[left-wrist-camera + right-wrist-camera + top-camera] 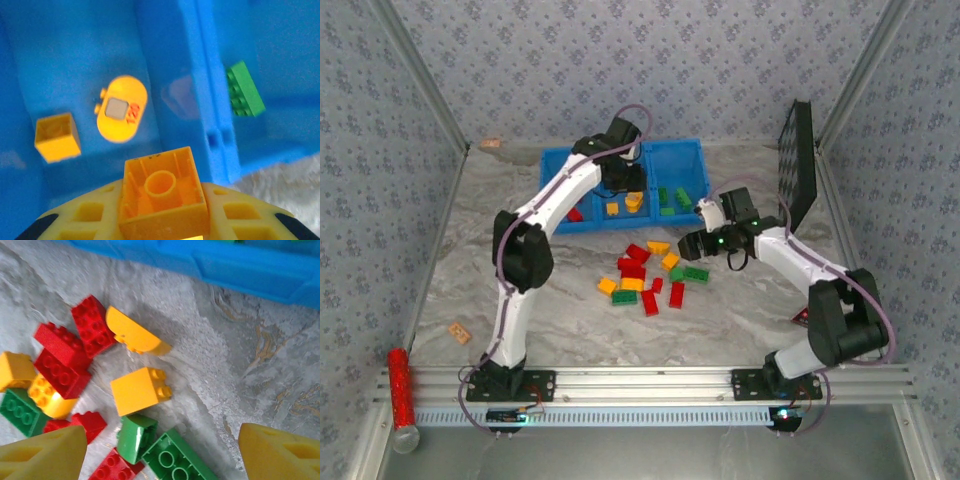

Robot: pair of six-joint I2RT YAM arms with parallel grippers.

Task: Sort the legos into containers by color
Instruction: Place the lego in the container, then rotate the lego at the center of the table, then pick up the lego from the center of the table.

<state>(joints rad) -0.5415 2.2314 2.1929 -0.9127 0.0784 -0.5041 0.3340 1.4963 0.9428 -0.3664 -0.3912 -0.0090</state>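
The blue containers (558,163) stand at the back of the table. My left gripper (620,183) hangs over the middle bin, shut on a yellow-orange lego (162,192) held hollow side up. Below it in that bin lie a square yellow lego (57,137) and a rounded yellow piece (121,108); a green lego (243,90) lies past the divider (200,100). My right gripper (691,243) is open above the loose pile (645,275), fingers (45,455) wide apart over a green lego (175,462), with a yellow lego (137,390) and red legos (92,325) beyond.
A black perforated panel (798,165) leans at the back right. A red-and-black triangle (801,318) sits by the right arm, a small tan block (459,332) at the left, a red cylinder (399,385) on the front rail. The left bin holds a red lego (575,214).
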